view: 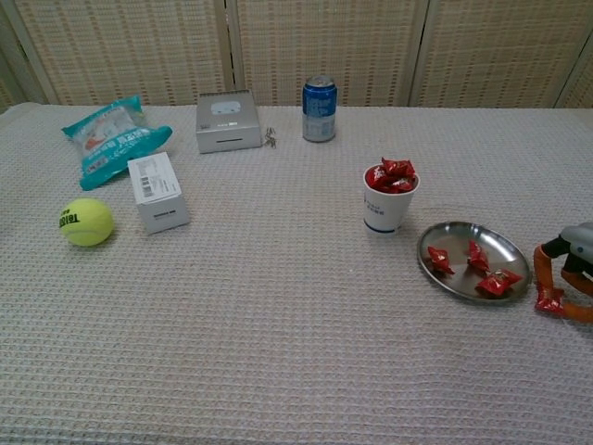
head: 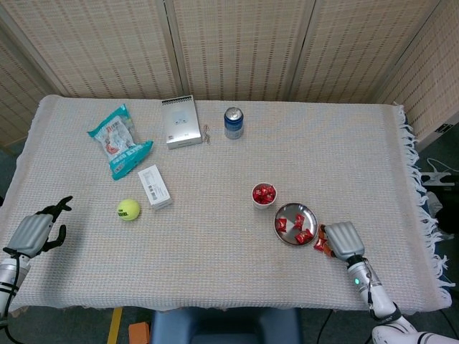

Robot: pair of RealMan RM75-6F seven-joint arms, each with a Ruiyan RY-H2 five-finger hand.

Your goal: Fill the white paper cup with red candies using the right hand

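Note:
The white paper cup [head: 263, 195] [view: 388, 200] stands mid-table, heaped with red candies. Just right of it lies a round metal plate [head: 295, 215] [view: 460, 243] with three red candies [view: 477, 268] on it. My right hand [head: 343, 240] [view: 567, 270] sits at the plate's right rim, its orange fingertips [view: 541, 269] curled down around one more red candy [head: 320, 245] [view: 549, 301], which rests on the cloth. My left hand [head: 34, 232] hovers at the table's near left edge, holding nothing with its fingers apart; the chest view does not show it.
A tennis ball [head: 128, 209], a small white box [head: 154, 186], a teal snack bag [head: 119, 140], a grey box [head: 180, 121] and a blue can [head: 233, 122] lie across the left and far side. The table's fringed right edge [head: 417, 179] is close to my right hand.

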